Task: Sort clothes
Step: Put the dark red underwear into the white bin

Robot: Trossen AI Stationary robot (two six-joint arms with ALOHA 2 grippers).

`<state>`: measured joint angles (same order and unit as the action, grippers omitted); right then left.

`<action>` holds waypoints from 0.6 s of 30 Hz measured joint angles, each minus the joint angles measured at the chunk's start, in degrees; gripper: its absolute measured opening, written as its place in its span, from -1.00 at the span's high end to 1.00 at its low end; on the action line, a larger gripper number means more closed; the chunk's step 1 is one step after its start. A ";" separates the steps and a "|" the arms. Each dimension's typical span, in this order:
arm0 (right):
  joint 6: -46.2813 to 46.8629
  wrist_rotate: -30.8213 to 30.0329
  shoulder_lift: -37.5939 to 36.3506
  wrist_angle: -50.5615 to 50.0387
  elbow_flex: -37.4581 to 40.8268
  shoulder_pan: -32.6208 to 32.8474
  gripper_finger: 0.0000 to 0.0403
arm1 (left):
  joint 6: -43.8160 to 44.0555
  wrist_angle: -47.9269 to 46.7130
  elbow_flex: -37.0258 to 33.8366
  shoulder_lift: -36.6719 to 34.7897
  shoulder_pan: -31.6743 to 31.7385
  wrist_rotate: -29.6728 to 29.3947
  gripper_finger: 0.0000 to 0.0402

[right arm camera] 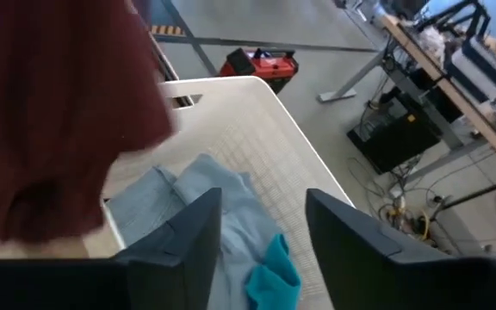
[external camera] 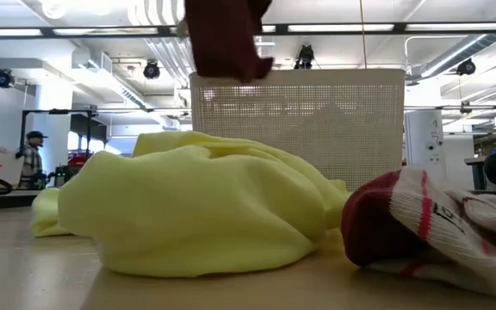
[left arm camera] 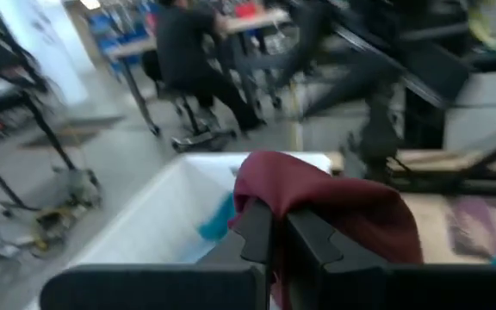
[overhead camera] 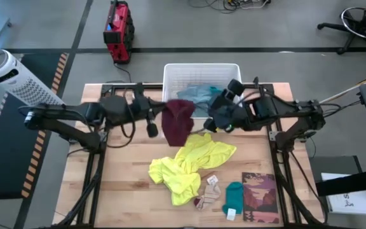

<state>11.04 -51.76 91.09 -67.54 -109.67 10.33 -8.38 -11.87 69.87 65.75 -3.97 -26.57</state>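
My left gripper [overhead camera: 162,114] is shut on a maroon garment [overhead camera: 178,122], held in the air at the near left corner of the white basket [overhead camera: 170,73]. The garment also shows at the top of the low view [external camera: 222,34]. My right gripper [right arm camera: 261,228] is open and empty over the basket's near edge [overhead camera: 213,119], beside the maroon garment. Grey-blue [right arm camera: 205,185] and teal [right arm camera: 272,271] garments lie in the basket. A neon yellow garment [overhead camera: 192,164] lies crumpled mid-table. Small socks [overhead camera: 208,191] and a teal sock [overhead camera: 232,197] lie near it. My left gripper pinches a bunched fold of the maroon garment [left arm camera: 269,194] between its two shut fingers [left arm camera: 252,237], near the garment's top. The cloth bulges over and past the fingertips. The garment hangs below the gripper, slack and clear of the table.
A reddish-brown printed mat [overhead camera: 260,197] lies flat at the near right. A maroon-and-white sock [external camera: 429,228] lies close to the low camera. A white fan [overhead camera: 8,73] and a red device [overhead camera: 118,28] stand on the floor beyond the table. People show in the room behind.
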 joint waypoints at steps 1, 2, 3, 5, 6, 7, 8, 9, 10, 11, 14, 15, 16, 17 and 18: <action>0.37 -0.67 0.00 -0.43 0.36 1.01 0.33 | -1.14 1.06 0.00 -0.18 0.83 0.00 1.00; 1.06 -0.98 0.00 -0.90 0.71 1.92 0.41 | -1.97 1.69 0.00 -0.25 1.80 0.04 1.00; 1.85 -1.27 0.00 -1.30 1.14 2.82 0.50 | -2.61 2.00 -0.01 -0.25 2.84 0.08 1.00; 3.17 -2.41 -0.02 -1.62 2.61 4.57 0.71 | -3.21 3.22 -0.02 0.04 5.10 1.40 1.00; 3.80 -3.11 -0.02 -1.58 3.52 5.46 0.82 | -3.32 3.41 -0.02 0.17 6.31 2.84 1.00; 4.71 -3.66 -0.01 -1.82 4.47 6.34 0.91 | -3.33 3.65 -0.02 0.35 7.60 4.64 1.00; 5.62 -3.82 0.00 -2.05 5.27 7.12 0.95 | -3.28 4.26 -0.02 0.61 8.92 6.68 1.00; 6.88 -3.87 0.00 -2.12 5.94 7.88 0.96 | -3.30 4.96 -0.02 0.95 10.28 8.50 1.00; 8.28 -3.98 0.00 -2.27 6.64 8.67 0.95 | -3.31 5.16 0.25 1.34 11.56 10.39 1.00; 9.38 -4.07 -0.02 -2.34 7.48 9.45 0.95 | -3.27 5.00 0.95 1.85 12.78 12.02 1.00; 12.76 -4.31 0.00 -2.25 10.33 11.71 0.99 | -3.24 4.50 4.71 4.00 15.74 15.86 1.00; 14.01 -4.45 0.02 -2.12 11.38 12.40 0.99 | -3.26 4.31 6.54 4.90 16.48 17.01 1.00; 15.35 -5.11 0.02 -2.07 12.31 13.09 0.99 | -3.37 3.71 8.49 5.87 17.16 17.92 1.00; 16.63 -5.92 0.02 -1.99 13.23 13.74 0.99 | -3.63 2.88 10.78 7.10 17.84 18.64 1.00; 17.97 -6.55 0.02 -2.13 14.04 14.37 0.99 | -4.10 1.88 13.13 8.46 18.41 19.05 1.00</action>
<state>29.01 -58.31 91.11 -69.67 -95.63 24.70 -12.48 -9.99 82.99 74.21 14.45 -7.51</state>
